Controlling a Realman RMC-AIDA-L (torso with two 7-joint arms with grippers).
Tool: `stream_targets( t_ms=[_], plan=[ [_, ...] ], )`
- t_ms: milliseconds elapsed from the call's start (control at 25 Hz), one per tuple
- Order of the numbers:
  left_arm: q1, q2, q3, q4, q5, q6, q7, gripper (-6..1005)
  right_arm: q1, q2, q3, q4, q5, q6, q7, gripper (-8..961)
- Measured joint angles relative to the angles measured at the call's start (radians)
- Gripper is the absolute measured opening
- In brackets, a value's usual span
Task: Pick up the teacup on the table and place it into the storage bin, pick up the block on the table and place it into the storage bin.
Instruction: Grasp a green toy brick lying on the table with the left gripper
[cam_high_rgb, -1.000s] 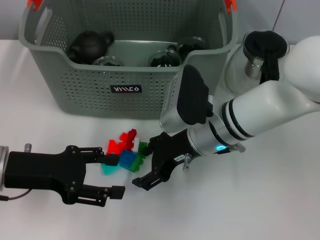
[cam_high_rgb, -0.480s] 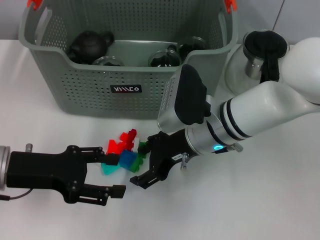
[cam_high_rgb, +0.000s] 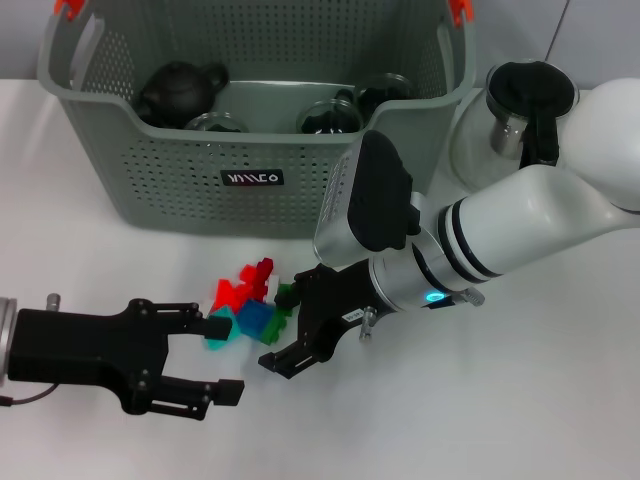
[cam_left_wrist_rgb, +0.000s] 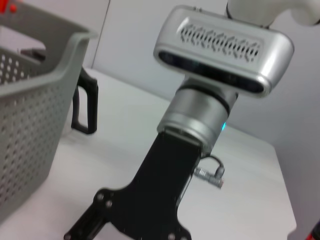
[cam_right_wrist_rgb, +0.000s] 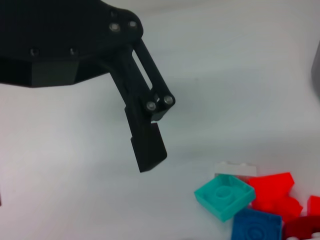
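the storage bin (cam_high_rgb: 250, 120) is sitting at the table's far side. the right gripper (cam_high_rgb: 290, 325), jaws apart, is hovering over the block (cam_high_rgb: 257, 318) pile just before the bin. the left gripper (cam_high_rgb: 215, 355) is hovering beside it, fingers spread.

Grey-green perforated storage bin (cam_high_rgb: 200, 150); red, teal, blue, green blocks (cam_high_rgb: 248, 305); black pincers.

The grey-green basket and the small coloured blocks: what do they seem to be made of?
The grey-green perforated storage basket looks like matte moulded plastic: regular punched holes, rounded rim. The small coloured blocks look like glossy hard plastic, probably: saturated colours, crisp edges, and round moulded studs in the right wrist view.
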Motion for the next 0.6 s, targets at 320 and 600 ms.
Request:
stream_targets(
  t_ms=[320,600],
  plan=[
    [0.002,0.008,-0.026,0.024,0.021,-0.001,0.001,828,0.000,0.002,-0.012,0.002,0.012,0.000,0.000,882],
    [-0.002,0.013,-0.052,0.025,0.036,-0.001,0.001,828,0.000,0.001,-0.017,0.003,0.013,-0.004,0.000,881]
  ],
)
